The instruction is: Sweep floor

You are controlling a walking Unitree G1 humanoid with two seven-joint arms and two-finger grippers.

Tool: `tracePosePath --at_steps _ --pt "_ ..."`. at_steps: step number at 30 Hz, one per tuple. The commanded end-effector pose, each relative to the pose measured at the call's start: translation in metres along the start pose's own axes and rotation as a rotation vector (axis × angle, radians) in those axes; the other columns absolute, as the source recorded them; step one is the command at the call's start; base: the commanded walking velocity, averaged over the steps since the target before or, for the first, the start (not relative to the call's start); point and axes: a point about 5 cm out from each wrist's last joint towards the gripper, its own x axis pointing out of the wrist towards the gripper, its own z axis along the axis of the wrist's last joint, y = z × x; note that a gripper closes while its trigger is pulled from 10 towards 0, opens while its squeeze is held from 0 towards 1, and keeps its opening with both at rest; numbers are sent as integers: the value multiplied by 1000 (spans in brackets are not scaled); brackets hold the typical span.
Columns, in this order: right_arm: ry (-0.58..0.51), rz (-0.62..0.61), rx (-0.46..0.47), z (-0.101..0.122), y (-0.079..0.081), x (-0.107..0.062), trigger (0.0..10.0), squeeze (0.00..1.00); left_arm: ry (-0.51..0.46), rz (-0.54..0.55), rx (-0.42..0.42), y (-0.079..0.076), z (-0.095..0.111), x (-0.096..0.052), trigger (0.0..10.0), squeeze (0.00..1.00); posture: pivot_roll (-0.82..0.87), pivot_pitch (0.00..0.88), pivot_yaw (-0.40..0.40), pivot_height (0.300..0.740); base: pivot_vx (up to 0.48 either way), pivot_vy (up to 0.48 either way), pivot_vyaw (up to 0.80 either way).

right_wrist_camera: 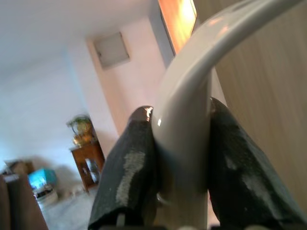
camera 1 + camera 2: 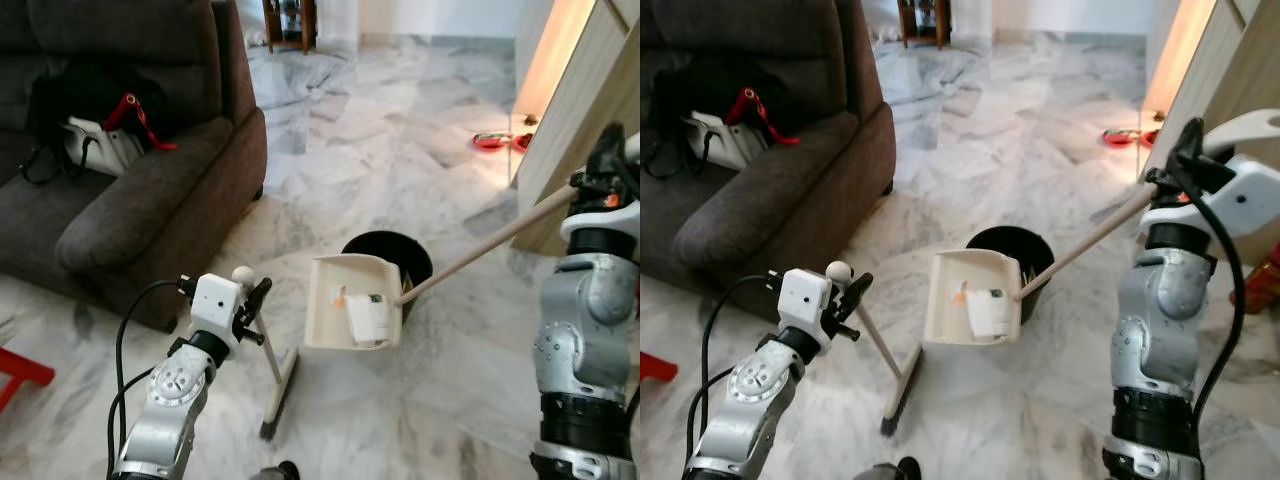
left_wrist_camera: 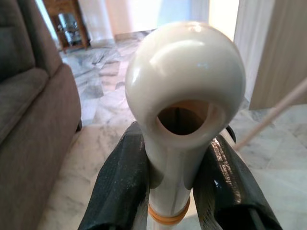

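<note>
your left gripper is closed tight on the top of the broom, just under its round white knob. you can see both black fingers pressing on the cream stick from each side in the left wrist view. the broom leans down from there, and its dark brush end rests on the marble floor in front of you, a bit to your left.

your right gripper is closed on the curved top of the dustpan handle. its fingers squeeze the handle from both sides. the long pale handle slants down from your right side to the dustpan.

the dustpan is cream colored and is lifted up and tipped over the black bin. the bin stands on the floor just behind and under the pan. some bits of trash sit in the pan: a white and grey piece and a small orange bit beside it.

on your left is a dark grey sofa. a black bag with a red strap lies on its seat. something red pokes in low on your left, near the sofa. a wooden cabinet wall stands on your right, and a red bowl sits on the floor by it, well away from the bin.
</note>
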Motion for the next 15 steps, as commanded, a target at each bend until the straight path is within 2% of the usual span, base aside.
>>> tracePosePath --at_steps 1,10,15 --pt "-59 -11 53 10 3 3 10000 0 -35 22 43 6 7 1 10000 0 96 68 53 740 0 0 -800" --pt "-80 -13 52 11 6 3 10000 0 -45 35 49 7 9 2 10000 0 99 66 54 740 0 0 -54" --pt "-77 -17 52 11 5 3 10000 0 -43 37 56 7 9 2 10000 0 101 77 52 740 281 0 0"
